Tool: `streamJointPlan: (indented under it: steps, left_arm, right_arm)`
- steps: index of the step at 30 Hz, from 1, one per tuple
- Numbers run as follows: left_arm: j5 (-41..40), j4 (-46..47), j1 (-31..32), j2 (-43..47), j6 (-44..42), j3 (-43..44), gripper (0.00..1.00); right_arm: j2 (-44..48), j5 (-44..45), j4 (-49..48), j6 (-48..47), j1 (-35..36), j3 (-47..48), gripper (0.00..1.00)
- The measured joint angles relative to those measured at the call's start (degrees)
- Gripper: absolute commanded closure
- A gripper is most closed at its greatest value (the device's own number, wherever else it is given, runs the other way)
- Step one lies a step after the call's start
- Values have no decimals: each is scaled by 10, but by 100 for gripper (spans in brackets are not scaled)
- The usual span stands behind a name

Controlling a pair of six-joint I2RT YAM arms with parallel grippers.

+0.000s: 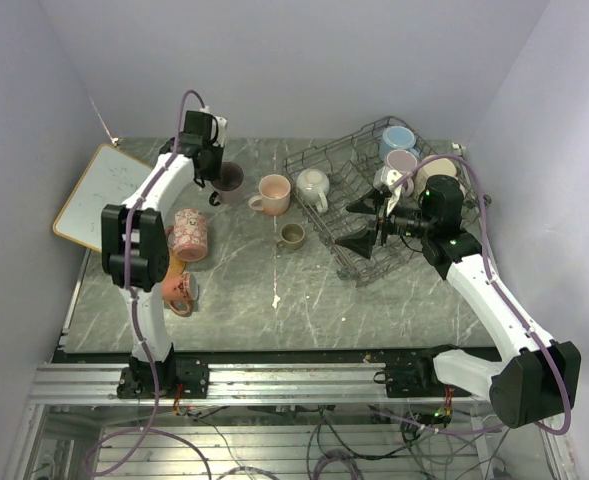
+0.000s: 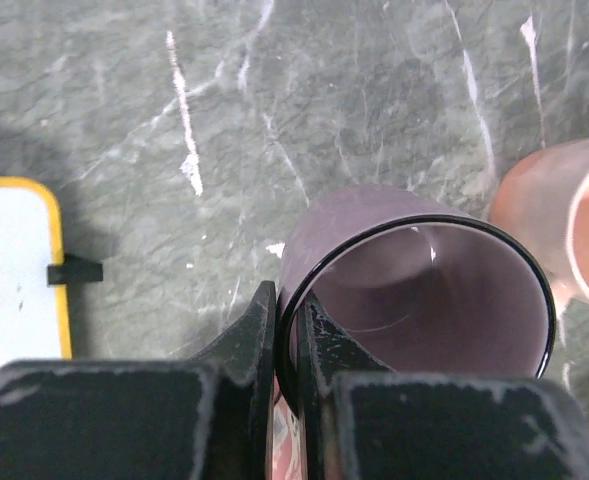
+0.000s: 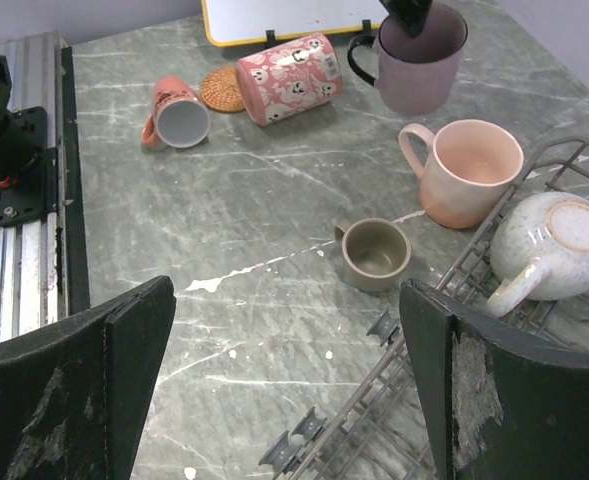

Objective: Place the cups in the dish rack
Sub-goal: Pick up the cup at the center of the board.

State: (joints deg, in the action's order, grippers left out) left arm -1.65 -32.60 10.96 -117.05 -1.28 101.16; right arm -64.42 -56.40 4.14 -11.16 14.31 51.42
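left gripper (image 2: 289, 312) clenched on rim of mauve mug (image 2: 424, 290), just off surface at far left, well apart from dish rack (image 1: 349, 170) | right gripper (image 3: 289, 345) released, empty, at rack's near edge | risk: thin one-wall pinch may let mug tilt or slip on lift and hit peach mug (image 2: 574, 215) just right of it

Smooth, polished stone look on the table (image 2: 374, 80), grey-green with white veins. Glossy glazed ceramic on the mauve mug (image 2: 414, 290), with 1 thin black rim. Shiny speckled glaze on the cream mug (image 3: 559, 235); duller, near-matt finish on the small olive mug (image 3: 376, 252). Bare grey metal wire throughout the dish rack (image 1: 339, 170). Rough, cork-like texture on the coaster (image 3: 222, 88). Matt black plastic on the right gripper (image 3: 289, 380), scuffed pale along its fingers (image 3: 464, 400).
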Motion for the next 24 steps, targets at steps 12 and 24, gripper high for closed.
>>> streamJointPlan:
  steps: [12,24]
  left_arm:
    - [14,134,-10,221,120,-199,93]
    - [121,363,-6,519,376,-506,93]
  right_arm:
    - [0,-26,-15,19,0,0,6]
    - [22,-91,-109,114,0,-23,6]
